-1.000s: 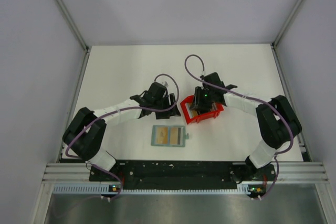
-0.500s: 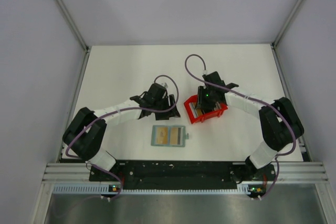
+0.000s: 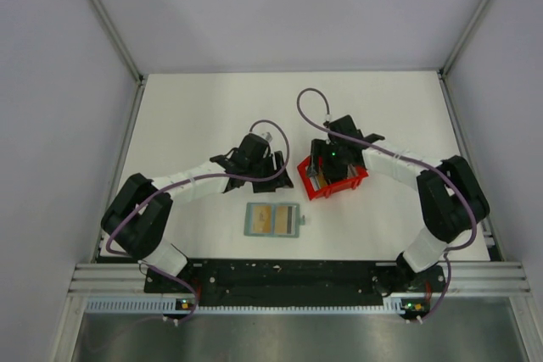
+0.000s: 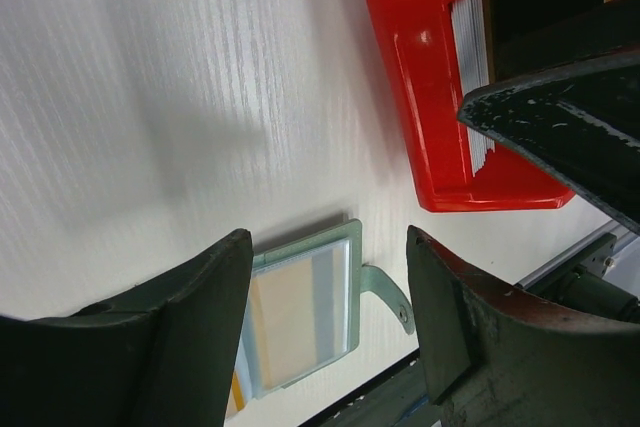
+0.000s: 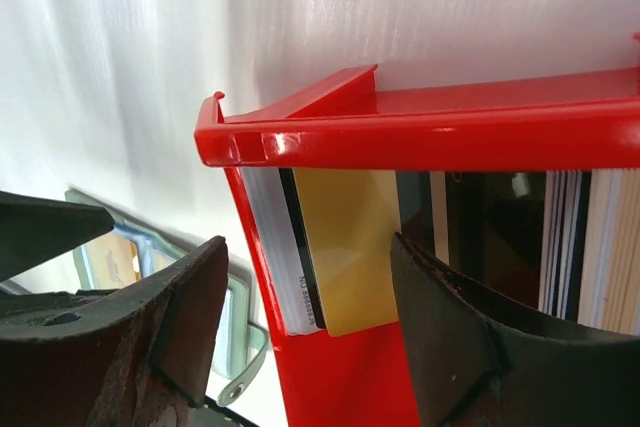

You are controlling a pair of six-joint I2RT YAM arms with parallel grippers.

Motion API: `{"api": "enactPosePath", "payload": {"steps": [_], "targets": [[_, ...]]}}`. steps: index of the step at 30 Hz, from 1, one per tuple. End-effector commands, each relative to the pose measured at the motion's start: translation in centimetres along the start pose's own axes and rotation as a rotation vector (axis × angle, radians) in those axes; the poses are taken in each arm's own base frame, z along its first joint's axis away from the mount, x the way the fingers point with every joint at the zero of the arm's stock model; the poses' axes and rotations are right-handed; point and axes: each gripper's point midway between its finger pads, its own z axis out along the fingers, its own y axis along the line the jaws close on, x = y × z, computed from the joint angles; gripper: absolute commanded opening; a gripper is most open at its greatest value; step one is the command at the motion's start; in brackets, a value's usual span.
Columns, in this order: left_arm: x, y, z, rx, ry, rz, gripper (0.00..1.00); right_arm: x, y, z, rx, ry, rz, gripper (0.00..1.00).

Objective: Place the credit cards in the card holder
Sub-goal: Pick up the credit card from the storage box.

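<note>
Cards [image 5: 345,252] edge-on inside red bin [image 5: 450,132]

Light: bright and even, falling from above onto the white table [image 3: 212,116] around the red bin [image 3: 318,191].
Shadows: soft and grey; in the left wrist view a broad, dim one lies on the table left of the bin.
Glare: small white highlights on the bin's glossy rim in both wrist views.
Focus: the bin's rim is crisp, while the left gripper's fingers [image 4: 150,347] and the right gripper's fingers [image 5: 120,347] below the bin are dark and soft-edged.
</note>
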Motion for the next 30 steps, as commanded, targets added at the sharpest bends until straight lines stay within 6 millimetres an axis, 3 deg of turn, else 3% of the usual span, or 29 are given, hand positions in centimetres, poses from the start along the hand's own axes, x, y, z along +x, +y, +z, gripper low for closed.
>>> {"api": "enactPosePath", "payload": {"steps": [1, 7, 13, 20, 30], "targets": [[-1.1, -1.2, 0.2, 0.050, -0.029, 0.005, 0.67, -1.0, 2.2, 0.6, -0.097, -0.005, -0.027, 0.66], [-1.0, -1.3, 1.2, 0.066, -0.019, -0.007, 0.67, -0.4, 3.4, 0.6, -0.166, 0.026, -0.024, 0.65], [-1.0, -1.4, 2.0, 0.080, -0.017, -0.024, 0.65, -0.4, 4.0, 0.4, -0.230, 0.033, 0.002, 0.53], [-0.7, -0.5, 2.8, 0.056, -0.012, -0.037, 0.59, -0.2, 3.6, 0.7, -0.223, 0.039, 0.018, 0.60], [-0.6, 0.5, 3.9, 0.013, -0.009, -0.058, 0.47, -2.3, 2.0, -0.3, -0.110, -0.069, -0.013, 0.66]]}}
